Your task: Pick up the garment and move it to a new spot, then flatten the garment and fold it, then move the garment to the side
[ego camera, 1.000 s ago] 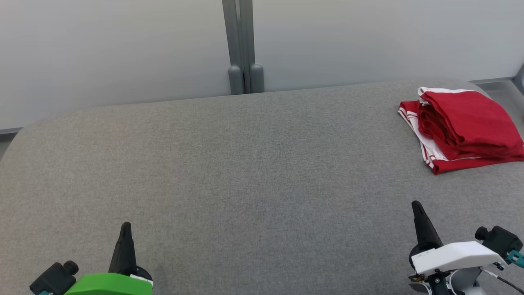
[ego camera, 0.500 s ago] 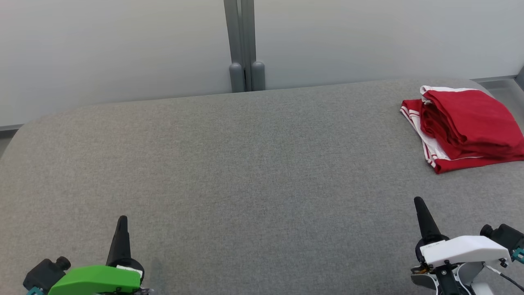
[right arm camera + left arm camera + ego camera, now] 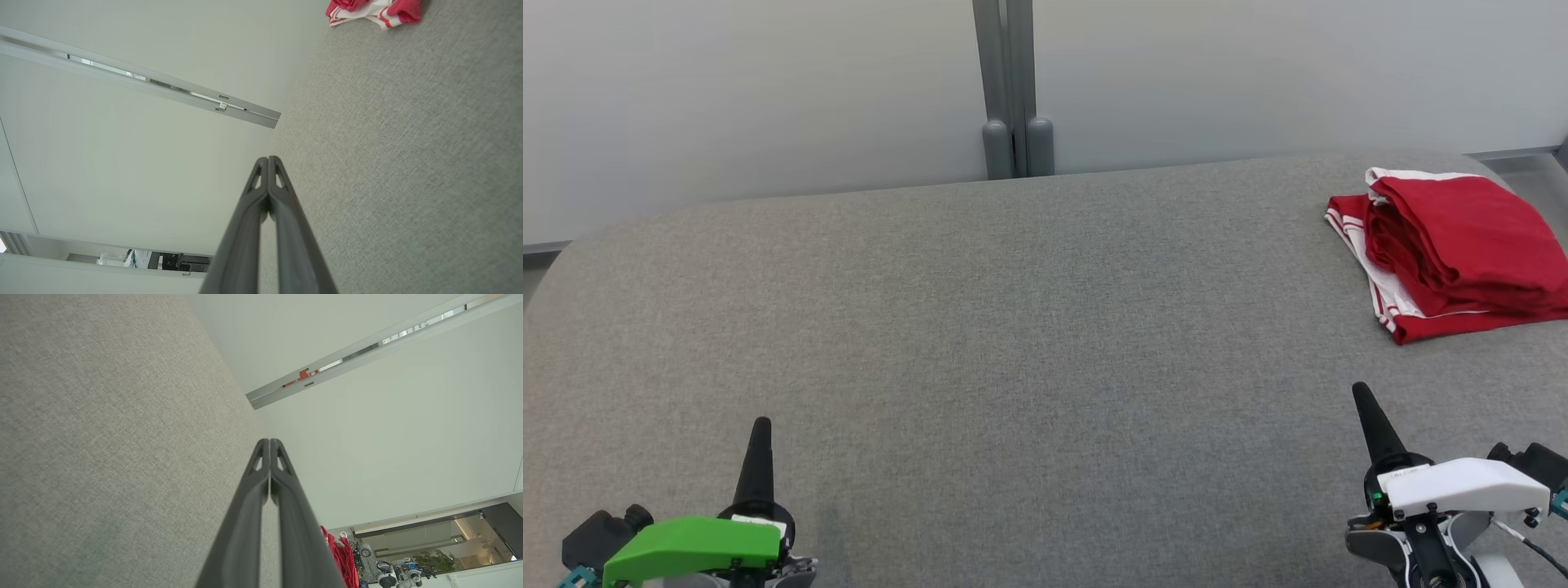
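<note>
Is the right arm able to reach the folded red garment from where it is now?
Probably yes. The right claw is on the same side as the red garment, and what lies between them is plain grey surface. The claw is shut, so it would have to open before gripping.

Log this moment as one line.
red garment: folded, far right on grey fabric surface | left claw: shut, empty | right claw: shut, empty, clear of garment | stage: fold done, set aside
</note>
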Motion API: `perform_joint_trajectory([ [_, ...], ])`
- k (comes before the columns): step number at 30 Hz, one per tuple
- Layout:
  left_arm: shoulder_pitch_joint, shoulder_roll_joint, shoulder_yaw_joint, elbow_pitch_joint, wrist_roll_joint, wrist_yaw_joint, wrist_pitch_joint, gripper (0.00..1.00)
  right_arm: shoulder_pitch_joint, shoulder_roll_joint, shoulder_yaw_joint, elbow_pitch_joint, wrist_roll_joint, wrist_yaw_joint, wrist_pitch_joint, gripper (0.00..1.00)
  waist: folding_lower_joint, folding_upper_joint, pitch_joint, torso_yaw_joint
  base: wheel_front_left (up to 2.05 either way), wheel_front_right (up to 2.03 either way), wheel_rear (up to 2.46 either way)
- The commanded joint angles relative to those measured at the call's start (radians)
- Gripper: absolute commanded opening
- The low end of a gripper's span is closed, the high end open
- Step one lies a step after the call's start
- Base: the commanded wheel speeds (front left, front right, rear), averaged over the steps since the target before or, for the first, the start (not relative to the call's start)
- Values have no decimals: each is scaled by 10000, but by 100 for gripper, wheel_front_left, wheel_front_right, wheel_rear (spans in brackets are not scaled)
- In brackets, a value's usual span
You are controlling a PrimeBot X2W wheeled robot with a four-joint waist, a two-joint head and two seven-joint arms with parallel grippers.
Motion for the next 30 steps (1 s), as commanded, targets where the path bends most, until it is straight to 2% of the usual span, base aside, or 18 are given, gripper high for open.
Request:
perform_joint_trajectory([
  [1,-288,93,67,-8,-303,-91,53,0,-228,-52,-56,-37,260,6,63,0,0,0,8,6,0,0,0],
  [30,-845,45,523,418,-2728,-471,732,0,-576,-5,-452,148,2591,5,742,0,0,0,164,98,0,0,0],
])
